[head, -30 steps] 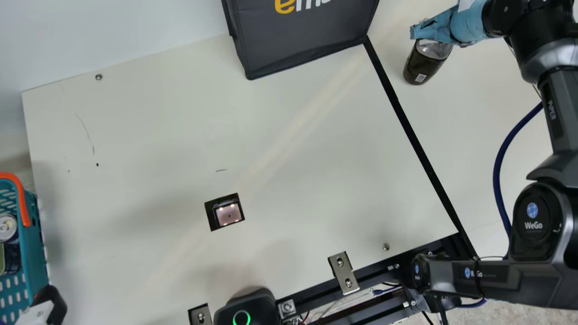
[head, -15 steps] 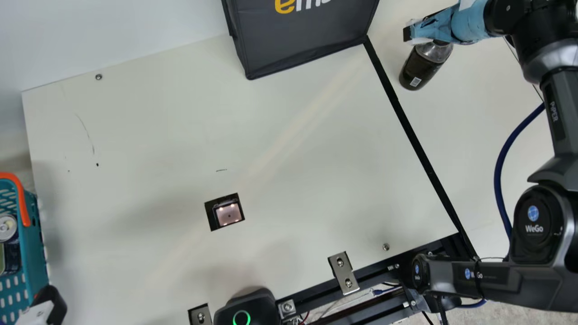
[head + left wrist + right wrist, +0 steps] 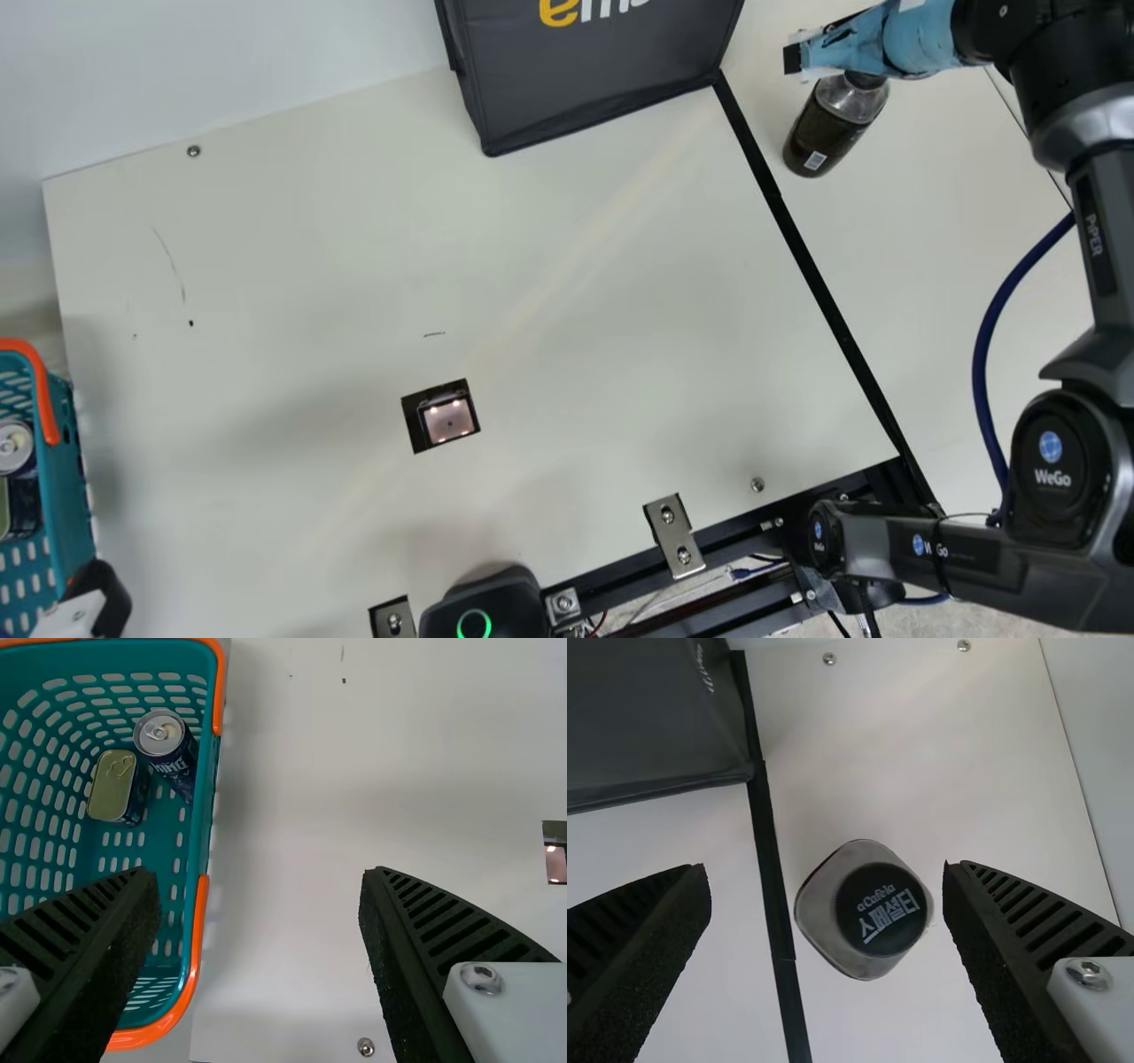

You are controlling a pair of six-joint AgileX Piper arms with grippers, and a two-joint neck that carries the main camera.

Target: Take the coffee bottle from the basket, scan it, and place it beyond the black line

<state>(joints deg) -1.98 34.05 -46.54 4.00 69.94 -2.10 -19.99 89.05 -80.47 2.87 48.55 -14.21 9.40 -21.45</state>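
In the main view my right gripper (image 3: 802, 58) is over the dark coffee bottle (image 3: 824, 133), which stands on the table right of the black line (image 3: 815, 275). The right wrist view has my right gripper (image 3: 826, 904) open, its fingers on either side of the bottle's black cap (image 3: 881, 910) and not touching it. My left gripper (image 3: 97, 594) is at the main view's lower left corner; in the left wrist view the left gripper (image 3: 257, 895) is open, near the teal basket (image 3: 202, 815). The scanner window (image 3: 441, 416) lies in the table.
A dark grey bag (image 3: 585, 71) stands at the far edge, its corner by the black line. The basket holds a can (image 3: 161, 734) and a flat tin (image 3: 112, 787). A black device with a green ring (image 3: 474, 624) sits at the near edge.
My right gripper has opened, let go of the bottle and shifted slightly upward in the main view. The bottle settled a little lower left, then stayed put. The left arm has kept still.
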